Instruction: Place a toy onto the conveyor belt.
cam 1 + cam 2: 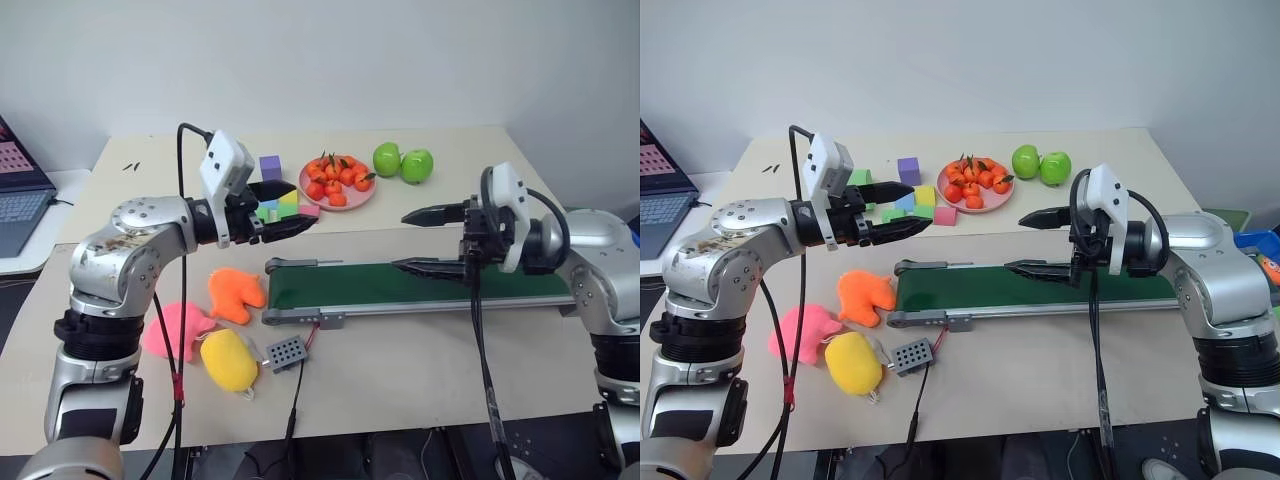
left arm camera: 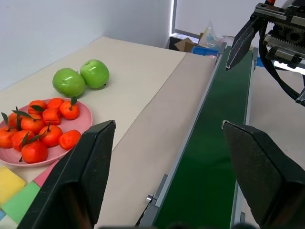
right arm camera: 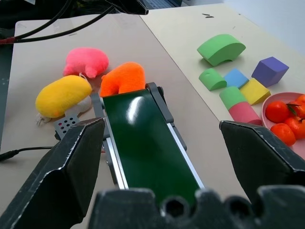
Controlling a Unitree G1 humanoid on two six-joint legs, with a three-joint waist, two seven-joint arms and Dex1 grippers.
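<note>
The toy (image 1: 172, 330), a soft pink plush, lies on the table near its front left, partly behind my left arm; the right wrist view shows the toy (image 3: 86, 61) beside the belt's end. The conveyor belt (image 1: 420, 285), dark green in a grey frame, runs across the table's middle, with its control box (image 1: 286, 351) on a wire in front. My left gripper (image 1: 298, 205) hangs open and empty above the belt's left end, pointing right. My right gripper (image 1: 400, 241) hovers open and empty over the belt's middle, pointing left.
An orange plush (image 1: 235, 293) and a yellow plush (image 1: 228, 360) lie next to the pink one. Behind the belt are foam blocks (image 3: 228, 76), a pink plate of tangerines (image 1: 337, 182) and two green apples (image 1: 402, 162). A laptop (image 1: 20, 200) sits at far left.
</note>
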